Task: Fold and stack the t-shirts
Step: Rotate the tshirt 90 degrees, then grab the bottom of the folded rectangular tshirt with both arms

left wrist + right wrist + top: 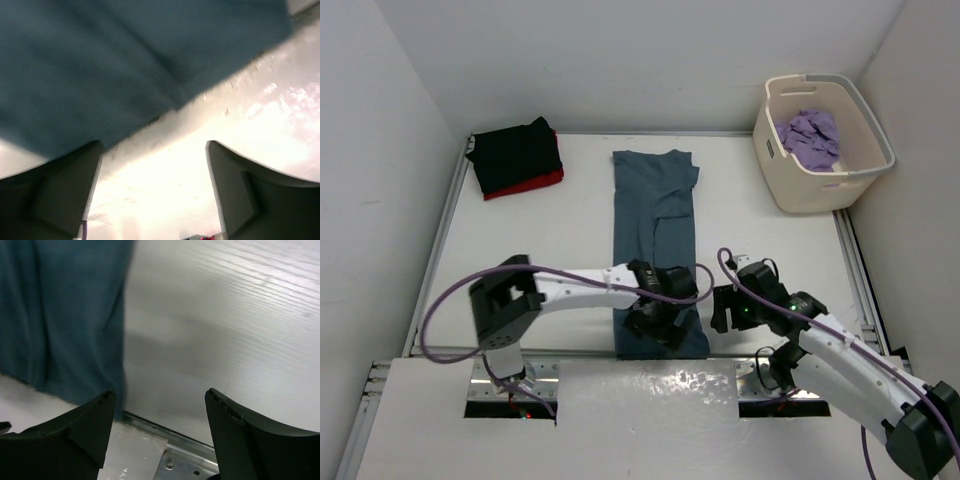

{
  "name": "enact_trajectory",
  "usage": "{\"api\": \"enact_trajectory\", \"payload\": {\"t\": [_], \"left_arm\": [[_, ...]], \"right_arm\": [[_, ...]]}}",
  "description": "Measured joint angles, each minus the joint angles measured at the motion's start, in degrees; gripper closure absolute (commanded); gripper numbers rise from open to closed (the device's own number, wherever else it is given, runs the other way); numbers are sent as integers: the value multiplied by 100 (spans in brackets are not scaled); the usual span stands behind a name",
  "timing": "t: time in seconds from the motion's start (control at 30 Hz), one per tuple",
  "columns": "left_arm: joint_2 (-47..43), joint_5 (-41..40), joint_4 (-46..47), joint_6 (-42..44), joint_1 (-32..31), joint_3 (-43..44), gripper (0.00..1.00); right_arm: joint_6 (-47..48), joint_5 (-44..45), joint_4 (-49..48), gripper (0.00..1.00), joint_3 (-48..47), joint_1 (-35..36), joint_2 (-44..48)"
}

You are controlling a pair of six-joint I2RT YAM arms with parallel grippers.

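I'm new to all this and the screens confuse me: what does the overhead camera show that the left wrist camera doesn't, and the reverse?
Only overhead: the black t-shirt lying on the red t-shirt at the far left, the cream tub holding the lavender t-shirt at the far right, and the right hand. Only the left wrist: a close look at the left hand, its fingers apart with nothing between them. Both: the blue-grey t-shirt spread on the white table.

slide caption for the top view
Left gripper and right gripper open by near hem of blue-grey shirt; black shirt on red shirt; purple shirt in tub
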State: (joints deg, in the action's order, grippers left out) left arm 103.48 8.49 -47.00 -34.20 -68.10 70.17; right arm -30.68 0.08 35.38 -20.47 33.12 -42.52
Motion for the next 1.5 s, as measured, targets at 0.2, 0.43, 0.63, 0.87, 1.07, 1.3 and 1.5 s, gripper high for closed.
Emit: {"api": "enact_trajectory", "payload": {"t": [0.2,0.43,0.63,0.87,1.07,1.3,1.5], "left_arm": [[-1952,-304,321,-793,260,-1296,0],[-2712,9,1001,-1628,658,-3202,8],[-2573,428,1759,-1834,660,-3528,33],[-2277,758,2551,-1908,671,-3565,80],[-2210,839,2712,-1893,675,-3582,100],[-2216,704,2651,-1878,675,-3574,100],[-2605,258,1974,-1862,675,-3460,94]], "right_arm": [[118,-979,-501,30,85,0,-101],[-76,-1821,-898,31,577,105,-343],[-393,-2031,-1134,32,785,332,-426],[-592,-2199,-1589,50,815,621,-841],[-640,-2138,-1547,84,855,688,-883],[-608,-2081,-1606,100,850,708,-1110],[-531,-1965,-1563,100,778,715,-1113]]}}
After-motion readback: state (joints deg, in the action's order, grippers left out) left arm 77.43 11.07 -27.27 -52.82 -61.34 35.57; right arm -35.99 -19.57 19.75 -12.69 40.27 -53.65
